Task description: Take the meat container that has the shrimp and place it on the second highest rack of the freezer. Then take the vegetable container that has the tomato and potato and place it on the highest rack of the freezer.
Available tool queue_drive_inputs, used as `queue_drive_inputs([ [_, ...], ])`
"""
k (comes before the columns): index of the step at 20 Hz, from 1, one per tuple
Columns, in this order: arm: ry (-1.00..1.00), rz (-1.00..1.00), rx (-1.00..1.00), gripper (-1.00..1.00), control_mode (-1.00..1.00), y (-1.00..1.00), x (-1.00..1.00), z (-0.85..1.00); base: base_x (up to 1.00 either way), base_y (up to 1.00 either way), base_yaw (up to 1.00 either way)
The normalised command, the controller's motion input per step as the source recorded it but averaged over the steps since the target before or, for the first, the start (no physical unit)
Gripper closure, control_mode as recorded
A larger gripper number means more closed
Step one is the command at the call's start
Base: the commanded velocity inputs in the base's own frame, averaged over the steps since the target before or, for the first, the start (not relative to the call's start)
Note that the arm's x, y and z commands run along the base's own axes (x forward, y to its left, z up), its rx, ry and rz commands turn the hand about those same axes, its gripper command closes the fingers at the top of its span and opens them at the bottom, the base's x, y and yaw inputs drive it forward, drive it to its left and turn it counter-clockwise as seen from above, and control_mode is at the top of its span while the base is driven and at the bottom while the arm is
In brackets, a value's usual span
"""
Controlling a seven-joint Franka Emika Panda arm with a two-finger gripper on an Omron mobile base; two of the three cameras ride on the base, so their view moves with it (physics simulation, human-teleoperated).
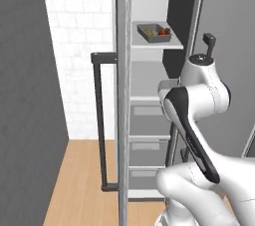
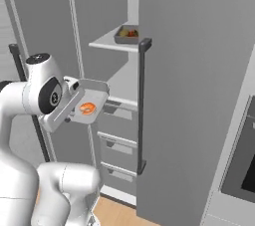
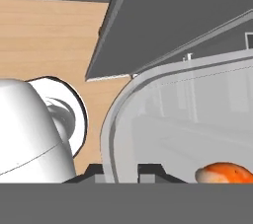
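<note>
My gripper [image 2: 74, 106] is shut on the left rim of the meat container [image 2: 92, 98], a pale tray held tilted in front of the open freezer [image 2: 119, 73]. The orange shrimp [image 2: 88, 108] lies inside it. In the hand view the tray's rim [image 3: 112, 134] runs between my fingertips [image 3: 95, 171], and the shrimp [image 3: 225, 173] sits at the lower right. The darker vegetable container [image 1: 153, 32] rests on an upper white shelf [image 1: 158, 44] inside the freezer, with the red tomato [image 1: 163, 31] and the potato [image 1: 150, 31] in it. It also shows in the right base view as a dark tray [image 2: 127, 34].
The freezer door [image 1: 123, 95] stands open to the left with its long black handle [image 1: 98, 120]. Grey drawers [image 2: 117, 145] fill the lower freezer. A tall grey cabinet door [image 2: 199, 95] with a black handle [image 2: 142, 105] stands close on the right. Wooden floor [image 1: 74, 180] lies below.
</note>
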Motion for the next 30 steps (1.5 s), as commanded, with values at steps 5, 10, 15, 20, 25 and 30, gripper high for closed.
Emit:
queue_drive_inputs([
  [5, 0.0, 0.0, 0.0, 1.0, 1.0, 0.0, 0.0, 0.0, 0.58, -0.02, -0.03],
  [10, 0.0, 0.0, 0.0, 1.0, 1.0, 0.0, 0.0, 0.0, 0.58, -0.03, -0.03],
  [15, 0.0, 0.0, 0.0, 1.0, 1.0, 0.0, 0.0, 0.0, 0.66, 0.0, 0.0],
  [20, 0.0, -0.04, 0.0, 1.0, -1.0, -0.11, 0.43, -0.14, 0.3, 0.0, -0.01],
  [25, 0.01, -0.11, 0.0, 1.0, -1.0, -0.29, 0.83, -0.27, 0.0, 0.0, 0.0],
  [30, 0.02, -0.08, 0.02, 1.0, -1.0, -0.05, 0.85, -0.25, 0.0, 0.0, 0.0],
])
